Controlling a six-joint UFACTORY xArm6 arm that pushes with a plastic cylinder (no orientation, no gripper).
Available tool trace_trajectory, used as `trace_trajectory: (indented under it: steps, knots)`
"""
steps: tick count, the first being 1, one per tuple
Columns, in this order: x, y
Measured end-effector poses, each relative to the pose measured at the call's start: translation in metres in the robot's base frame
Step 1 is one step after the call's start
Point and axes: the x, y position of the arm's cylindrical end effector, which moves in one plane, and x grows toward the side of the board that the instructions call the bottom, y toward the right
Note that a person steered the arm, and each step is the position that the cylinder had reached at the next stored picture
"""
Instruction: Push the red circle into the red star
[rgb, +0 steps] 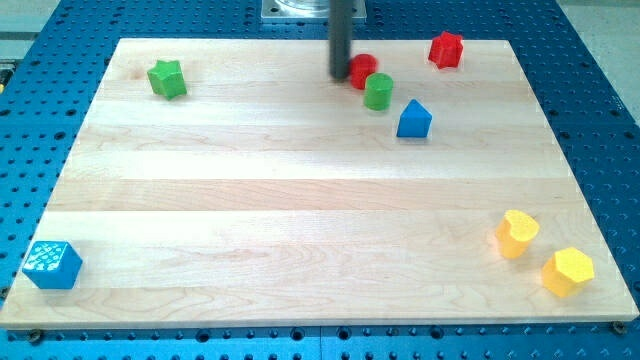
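Observation:
The red circle sits near the view's top, just right of centre, partly hidden by my rod. My tip rests against the circle's left side. The red star lies at the top right, well to the right of the circle and slightly higher. A green circle touches the red circle's lower right side.
A blue triangle-topped block lies below right of the green circle. A green star is at the top left. A blue cube sits at the bottom left edge. A yellow heart and a yellow hexagon are at the bottom right.

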Motion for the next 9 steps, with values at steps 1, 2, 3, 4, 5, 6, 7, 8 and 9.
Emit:
trace_trajectory:
  steps: [1,2,3,4,5,6,7,8,9]
  knots:
    - [-0.002,-0.009]
    - [0.022,-0.062]
    - [0.037,-0.068]
    - [0.037,-0.038]
    - [0.037,-0.015]
    - [0.037,-0.008]
    - [0.029,0.008]
    - [0.027,0.033]
    - [0.021,0.082]
